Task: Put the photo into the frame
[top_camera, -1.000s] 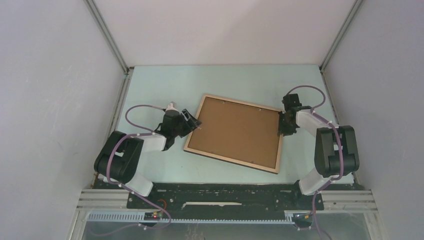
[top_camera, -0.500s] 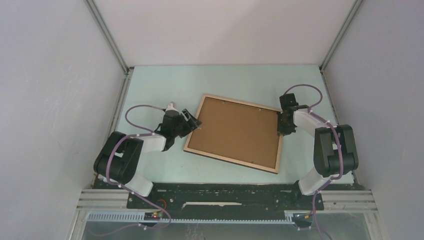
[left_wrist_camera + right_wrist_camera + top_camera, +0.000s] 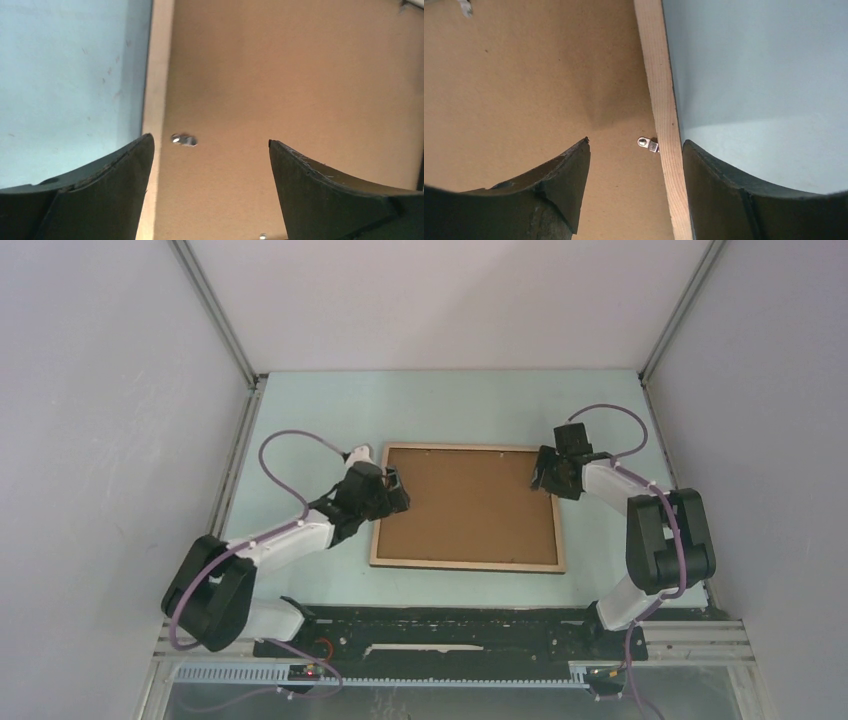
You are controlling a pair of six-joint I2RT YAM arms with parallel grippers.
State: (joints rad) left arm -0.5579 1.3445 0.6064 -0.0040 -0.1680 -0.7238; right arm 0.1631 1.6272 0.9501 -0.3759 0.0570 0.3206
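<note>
Both spread and empty, the left hand point(image 3: 393, 491) hung over the frame's point(image 3: 465, 565) left short rail, the right hand point(image 3: 545, 472) over its right short rail (equally near). The frame lay back-up on the counter point(image 3: 450, 405), long axis between them; photo unseen.

L gripper point(image 3: 398, 490) jaws wide over frame point(image 3: 468, 565) left rail; only L clip point(image 3: 184, 139) under the gap. Bare table point(image 3: 310, 420) outboard. R gripper point(image 3: 543, 473) wide too, R clip point(image 3: 648, 144) below gap, table free outboard. Backing board point(image 3: 468, 505) flat betw both, low obstacle.
</note>
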